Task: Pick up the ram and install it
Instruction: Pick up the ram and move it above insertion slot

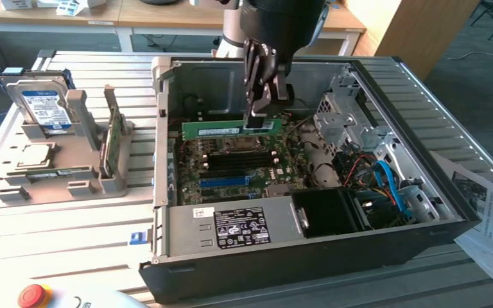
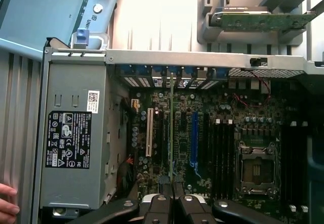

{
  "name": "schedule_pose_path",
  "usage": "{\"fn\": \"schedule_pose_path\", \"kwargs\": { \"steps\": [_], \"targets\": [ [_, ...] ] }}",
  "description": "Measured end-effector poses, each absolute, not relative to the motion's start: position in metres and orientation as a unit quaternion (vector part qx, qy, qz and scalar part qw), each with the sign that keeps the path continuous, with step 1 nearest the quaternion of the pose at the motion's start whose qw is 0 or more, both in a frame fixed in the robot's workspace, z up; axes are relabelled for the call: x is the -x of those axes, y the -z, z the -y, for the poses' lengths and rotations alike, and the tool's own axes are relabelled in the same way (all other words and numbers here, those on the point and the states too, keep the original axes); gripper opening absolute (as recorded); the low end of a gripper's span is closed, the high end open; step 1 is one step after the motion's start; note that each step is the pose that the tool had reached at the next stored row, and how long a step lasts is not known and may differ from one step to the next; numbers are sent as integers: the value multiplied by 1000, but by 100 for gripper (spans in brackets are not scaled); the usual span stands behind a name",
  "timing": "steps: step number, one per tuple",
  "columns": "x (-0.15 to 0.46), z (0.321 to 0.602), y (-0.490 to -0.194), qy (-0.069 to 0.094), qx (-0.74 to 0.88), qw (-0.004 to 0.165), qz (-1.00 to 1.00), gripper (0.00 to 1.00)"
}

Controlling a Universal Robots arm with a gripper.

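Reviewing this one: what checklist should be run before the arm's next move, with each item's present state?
1. Gripper shut on the ram: ok.
2. Ram level over the motherboard: ok.
3. Ram parallel to the memory slots: ok.
4. Ram directly over one slot: cannot tell.
5. Person's hand away from the case: not ok, it is at the case's edge beside the power supply.

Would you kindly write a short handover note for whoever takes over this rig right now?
Gripper: jaws shut on the ram, held by one end.
Ram: in the air, level, over the motherboard inside the open computer case.
Done: ram picked up and brought into the case.
Left: it is not yet seated in the memory slots.
Note: a person's hand is beside the case.
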State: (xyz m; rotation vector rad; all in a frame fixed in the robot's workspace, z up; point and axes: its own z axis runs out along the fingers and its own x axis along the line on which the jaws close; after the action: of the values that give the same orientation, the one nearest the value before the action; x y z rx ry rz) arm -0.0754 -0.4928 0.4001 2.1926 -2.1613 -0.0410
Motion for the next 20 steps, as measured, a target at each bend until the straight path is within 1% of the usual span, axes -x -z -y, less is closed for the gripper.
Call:
{"fn": "schedule_pose_path", "kwargs": {
  "steps": [20],
  "targets": [
    [53, 448, -396, 13, -712, 31, 702, 12]
  ]
}}
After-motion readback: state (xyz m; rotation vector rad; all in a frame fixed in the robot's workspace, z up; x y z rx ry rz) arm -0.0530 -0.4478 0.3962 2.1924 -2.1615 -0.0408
